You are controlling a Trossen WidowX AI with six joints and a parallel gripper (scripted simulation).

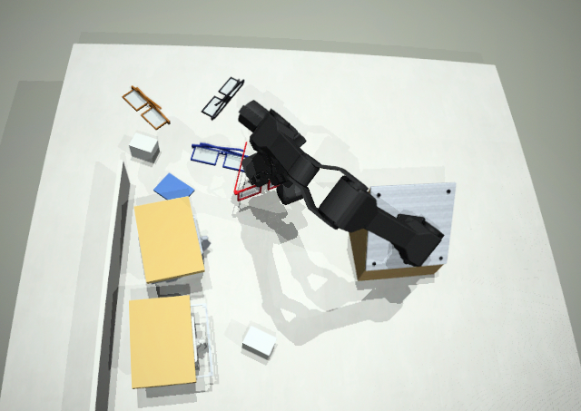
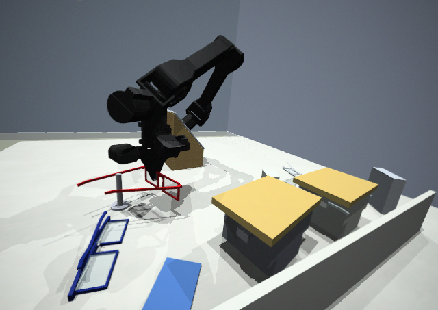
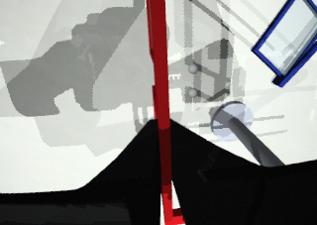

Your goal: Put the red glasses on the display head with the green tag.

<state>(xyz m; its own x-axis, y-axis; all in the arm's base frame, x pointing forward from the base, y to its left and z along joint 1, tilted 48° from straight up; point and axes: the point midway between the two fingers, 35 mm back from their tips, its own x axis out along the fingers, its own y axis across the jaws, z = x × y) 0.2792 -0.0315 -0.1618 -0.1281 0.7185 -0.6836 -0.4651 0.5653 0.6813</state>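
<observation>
My gripper (image 2: 154, 178) (image 3: 159, 126) is shut on the red glasses (image 1: 241, 167) (image 2: 141, 189) (image 3: 159, 61) at the middle of their front frame, near the bridge. It holds them above the table, with both temples open and pointing away from the robot base. Two grey display heads stand beneath yellow slabs; one head (image 2: 268, 250) is nearer in the exterior view, the other head (image 2: 334, 216) is behind it. The red glasses are apart from both. Pale clear frames (image 2: 291, 170) show in front of the farther head. No green tag is visible, and the heads' faces are mostly hidden.
A grey post (image 2: 119, 197) (image 3: 253, 141) stands between the red temples. Blue glasses (image 1: 204, 154) (image 2: 116, 264) lie close by. Yellow slabs (image 1: 170, 239) (image 1: 162, 341) cover the heads. A white wall (image 1: 113, 279) runs behind them. Black glasses (image 1: 226, 96) and orange glasses (image 1: 147, 106) lie farther off.
</observation>
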